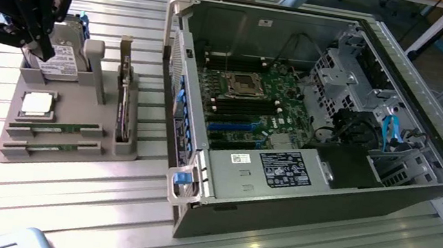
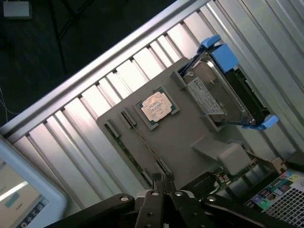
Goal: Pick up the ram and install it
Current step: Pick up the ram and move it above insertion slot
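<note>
Two ram sticks lie in slots at the front of a grey holder (image 1: 76, 104): one ram (image 1: 56, 129) and a second ram (image 1: 51, 147) beside it. In the wrist view they appear edge-on as thin green strips, the ram (image 2: 145, 145) and its neighbour (image 2: 127, 151). My black gripper (image 1: 42, 52) hangs above the holder's far end, over the hard drive, well apart from the ram. Its fingers (image 2: 156, 190) are pressed together with nothing between them, so it is shut and holds nothing.
On the holder also sit a square silver processor (image 1: 37, 103), a hard drive (image 1: 60, 65) with blue rails, and an upright dark card (image 1: 125, 101). An open computer case (image 1: 427, 140) lies at the exterior view's right, its motherboard (image 1: 250, 105) exposed. A pale screen (image 2: 19, 194) is nearby.
</note>
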Robot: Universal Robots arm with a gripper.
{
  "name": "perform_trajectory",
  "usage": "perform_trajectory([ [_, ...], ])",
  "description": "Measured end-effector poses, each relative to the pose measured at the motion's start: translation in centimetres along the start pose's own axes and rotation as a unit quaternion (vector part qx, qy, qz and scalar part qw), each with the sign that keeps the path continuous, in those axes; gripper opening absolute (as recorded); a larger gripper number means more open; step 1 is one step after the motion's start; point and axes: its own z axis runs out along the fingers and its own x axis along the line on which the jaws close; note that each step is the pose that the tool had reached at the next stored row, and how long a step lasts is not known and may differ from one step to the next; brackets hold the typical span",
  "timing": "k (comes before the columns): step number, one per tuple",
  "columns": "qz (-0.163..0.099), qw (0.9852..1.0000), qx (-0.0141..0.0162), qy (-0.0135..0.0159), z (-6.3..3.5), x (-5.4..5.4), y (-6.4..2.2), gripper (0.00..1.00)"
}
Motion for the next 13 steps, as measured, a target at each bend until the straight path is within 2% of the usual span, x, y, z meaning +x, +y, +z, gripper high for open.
perform_trajectory([
  [6,-0.042,0.9991,-0.0018,0.0017,0.02,0.0,0.0,0.1],
  [8,-0.067,0.9977,-0.0029,0.0028,0.03,0.0,0.0,0.1],
  [11,-0.091,0.9959,-0.0039,0.0037,0.04,0.0,0.0,0.1],
  [12,-0.1,0.995,-0.0043,0.0041,0.04,0.0,0.0,0.1],
  [13,-0.116,0.9933,-0.005,0.0047,0.05,0.0,0.0,0.1],
])
